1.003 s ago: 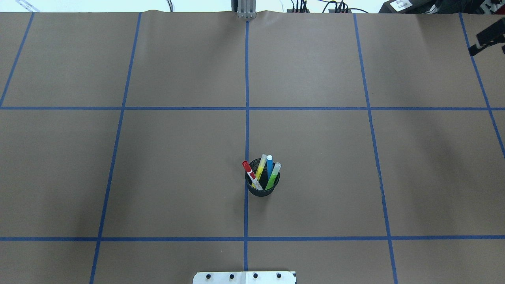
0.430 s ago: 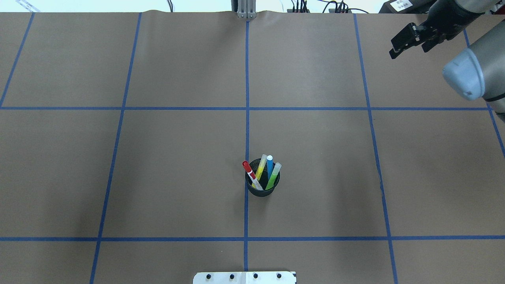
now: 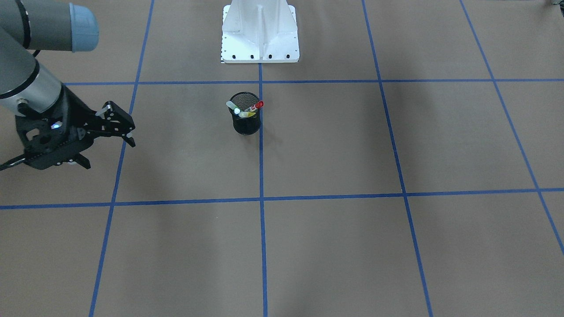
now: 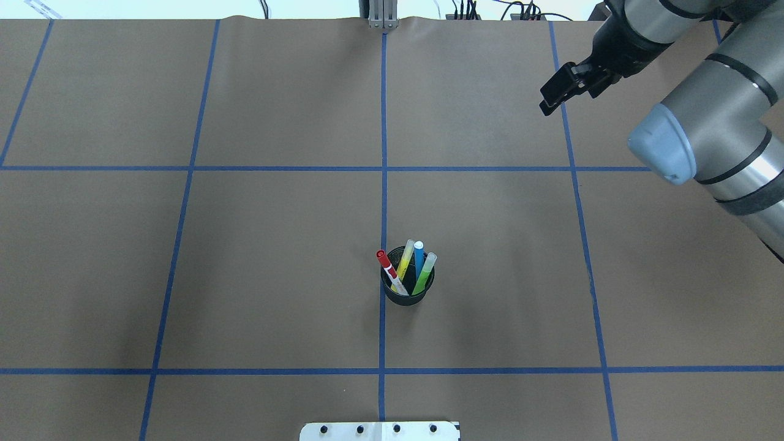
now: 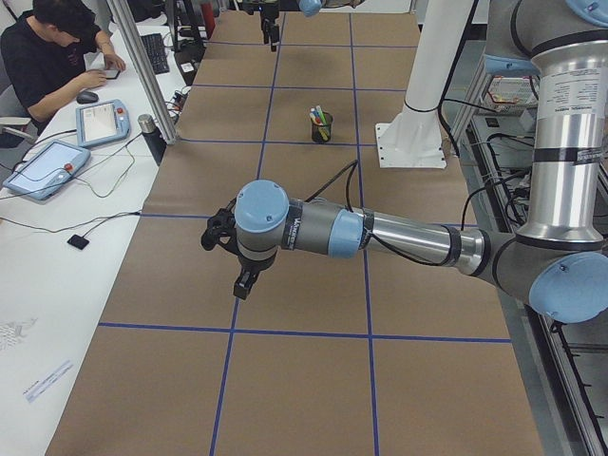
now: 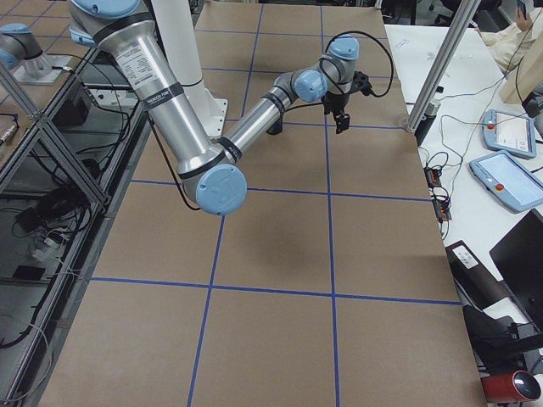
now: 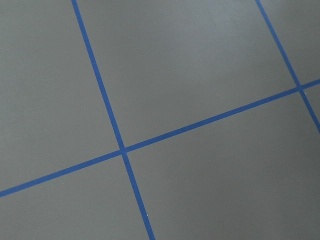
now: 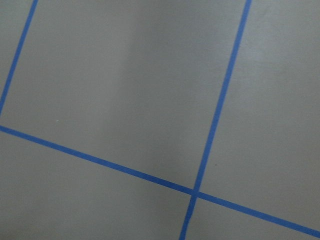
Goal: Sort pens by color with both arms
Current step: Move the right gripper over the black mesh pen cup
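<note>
Four pens stand in a black mesh cup (image 4: 404, 295) near the table's middle: red-capped (image 4: 386, 263), yellow (image 4: 405, 260), blue (image 4: 419, 256) and lime green (image 4: 424, 274). The cup also shows in the front-facing view (image 3: 246, 125) and the exterior left view (image 5: 321, 128). My right gripper (image 4: 566, 101) is open and empty, above the far right of the table, well away from the cup; it also shows in the front-facing view (image 3: 110, 154). My left gripper (image 5: 233, 261) shows only in the exterior left view, far from the cup; I cannot tell if it is open or shut.
Blue tape lines divide the brown table into squares. The white pedestal base (image 3: 260, 31) stands at the robot's edge behind the cup. An aluminium post (image 4: 382, 15) stands at the far edge. An operator (image 5: 47, 52) sits at a side desk with tablets.
My right arm has swung into the overhead view from the right edge; its gripper has moved left, nearer the table's middle. The cup and pens have not moved.
</note>
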You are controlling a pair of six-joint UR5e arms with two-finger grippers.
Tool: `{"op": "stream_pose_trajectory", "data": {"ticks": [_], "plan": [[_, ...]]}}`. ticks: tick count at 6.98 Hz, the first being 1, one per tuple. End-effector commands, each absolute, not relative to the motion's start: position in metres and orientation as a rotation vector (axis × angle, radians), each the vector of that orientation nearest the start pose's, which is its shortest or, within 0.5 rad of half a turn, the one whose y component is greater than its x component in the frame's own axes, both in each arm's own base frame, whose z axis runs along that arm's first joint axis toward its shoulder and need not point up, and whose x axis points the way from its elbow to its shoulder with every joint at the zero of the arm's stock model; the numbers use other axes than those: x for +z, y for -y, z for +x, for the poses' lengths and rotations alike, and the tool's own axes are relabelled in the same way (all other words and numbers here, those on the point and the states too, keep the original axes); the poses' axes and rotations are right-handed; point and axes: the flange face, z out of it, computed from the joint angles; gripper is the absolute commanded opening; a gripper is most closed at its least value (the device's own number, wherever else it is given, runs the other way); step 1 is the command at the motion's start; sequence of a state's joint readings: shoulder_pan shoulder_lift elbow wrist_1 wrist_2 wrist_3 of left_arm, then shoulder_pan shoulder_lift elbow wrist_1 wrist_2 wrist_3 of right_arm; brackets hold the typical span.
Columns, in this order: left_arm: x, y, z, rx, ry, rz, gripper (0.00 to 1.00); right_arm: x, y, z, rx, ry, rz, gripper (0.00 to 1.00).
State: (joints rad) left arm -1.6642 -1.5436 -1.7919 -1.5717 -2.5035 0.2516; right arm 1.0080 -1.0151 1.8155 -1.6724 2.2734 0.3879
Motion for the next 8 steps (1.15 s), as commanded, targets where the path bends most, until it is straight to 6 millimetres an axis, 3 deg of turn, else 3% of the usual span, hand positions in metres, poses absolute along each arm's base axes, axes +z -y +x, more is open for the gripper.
{"op": "stream_pose_trajectory", "data": {"ticks": [1,2,4,8], "plan": [[0.553,0.475,-0.098,0.235,-0.887,0.33,1.0,0.205,0.54,-0.325,-0.553,0.912,0.341,0.94],[0.555,0.476,-0.096,0.235,-0.89,0.325,1.0,0.199,0.53,-0.348,-0.67,0.897,0.351,0.93],[0.557,0.476,-0.096,0.233,-0.889,0.321,1.0,0.148,0.508,-0.398,-0.82,0.781,0.309,0.93],[0.565,0.474,-0.096,0.228,-0.893,0.307,1.0,0.104,0.506,-0.464,-0.903,0.733,0.272,0.93]]}}
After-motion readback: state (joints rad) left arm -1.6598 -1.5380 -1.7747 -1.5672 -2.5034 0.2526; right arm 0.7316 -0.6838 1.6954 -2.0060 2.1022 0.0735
